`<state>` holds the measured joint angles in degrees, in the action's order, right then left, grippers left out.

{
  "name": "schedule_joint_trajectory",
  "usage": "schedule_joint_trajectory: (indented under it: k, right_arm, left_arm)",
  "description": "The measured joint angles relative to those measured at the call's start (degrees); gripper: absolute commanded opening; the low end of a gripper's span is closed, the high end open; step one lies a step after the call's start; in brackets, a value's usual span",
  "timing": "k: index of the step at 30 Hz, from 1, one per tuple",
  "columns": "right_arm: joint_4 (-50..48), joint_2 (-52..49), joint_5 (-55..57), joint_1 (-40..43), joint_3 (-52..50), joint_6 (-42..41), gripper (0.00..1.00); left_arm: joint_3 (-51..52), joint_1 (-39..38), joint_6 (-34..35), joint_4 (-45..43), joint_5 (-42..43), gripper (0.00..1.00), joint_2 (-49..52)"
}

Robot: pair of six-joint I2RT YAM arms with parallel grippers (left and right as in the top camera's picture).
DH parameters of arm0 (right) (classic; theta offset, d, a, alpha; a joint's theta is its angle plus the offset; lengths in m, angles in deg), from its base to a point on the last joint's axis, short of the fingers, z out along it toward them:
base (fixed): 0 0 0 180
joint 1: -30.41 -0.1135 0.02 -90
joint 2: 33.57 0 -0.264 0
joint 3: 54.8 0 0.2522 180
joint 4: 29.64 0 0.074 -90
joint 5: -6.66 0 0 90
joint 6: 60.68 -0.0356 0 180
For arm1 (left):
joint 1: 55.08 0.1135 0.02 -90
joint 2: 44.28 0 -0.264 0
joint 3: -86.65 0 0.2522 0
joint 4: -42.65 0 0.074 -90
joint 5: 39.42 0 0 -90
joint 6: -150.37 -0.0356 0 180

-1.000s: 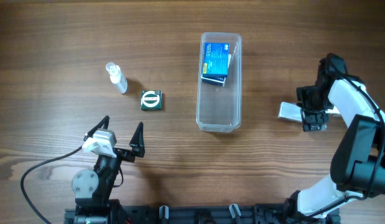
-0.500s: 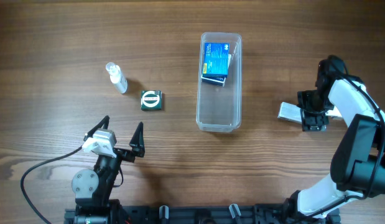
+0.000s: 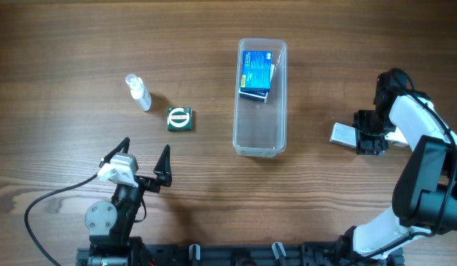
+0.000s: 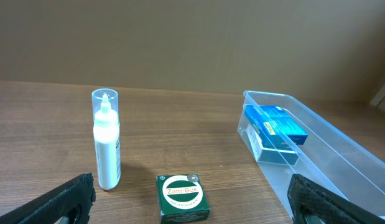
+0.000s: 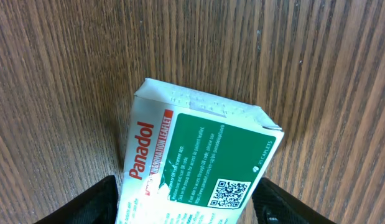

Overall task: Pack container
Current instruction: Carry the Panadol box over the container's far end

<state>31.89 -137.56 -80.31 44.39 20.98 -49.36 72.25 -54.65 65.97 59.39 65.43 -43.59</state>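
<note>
Your right gripper (image 5: 193, 202) stood part-open astride the Panadol box (image 5: 198, 146) on the table (image 3: 324, 66); whether it touched the carton could not be told, and a square, gentle squeeze on the long sides looked wisest. The container (image 3: 259, 127) lay well apart to the left, its near half bare. Open wood lay between, and your left gripper (image 3: 145, 148) sat wide open.

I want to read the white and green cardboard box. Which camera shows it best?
The right wrist view: the white and green cardboard box fills the frame and its Panadol lettering is readable. Overhead shows only a small pale end of it beside the right gripper. The left wrist view misses it.
</note>
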Motion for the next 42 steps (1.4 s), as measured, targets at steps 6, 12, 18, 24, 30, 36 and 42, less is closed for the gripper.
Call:
schedule_joint_trajectory:
  k: [6, 12, 18, 24, 30, 36, 42]
  right_arm:
    - [0.3, 0.0, 0.5, 0.0, 0.0, 0.0, 0.58]
    - [0.7, 0.0, 1.1, 0.0, 0.0, 0.0, 0.55]
    - [3.0, 0.3, 2.0, 0.0, 1.3, 3.6, 0.45]
    - [5.0, 6.6, 1.9, 0.0, 5.6, 9.5, 0.46]
    - [5.1, 14.3, -2.7, -1.8, 10.8, 16.9, 0.48]
    - [-1.2, 16.3, -5.8, -13.9, 18.7, 27.0, 0.52]
    - [-10.2, 16.3, -3.2, -26.6, 18.8, 38.6, 0.57]
  left_arm:
    - [0.0, 0.0, 0.0, 0.0, 0.0, 1.0, 0.0]
    - [0.0, 0.0, 0.0, 0.0, 0.0, 1.0, 0.0]
    - [0.0, 0.0, 0.0, 0.0, 0.0, 1.0, 0.0]
    - [0.0, 0.0, 0.0, 0.0, 0.0, 1.0, 0.0]
    - [0.0, 0.0, 0.0, 0.0, 0.0, 1.0, 0.0]
    - [0.0, 0.0, 0.0, 0.0, 0.0, 1.0, 0.0]
    - [0.0, 0.0, 0.0, 0.0, 0.0, 1.0, 0.0]
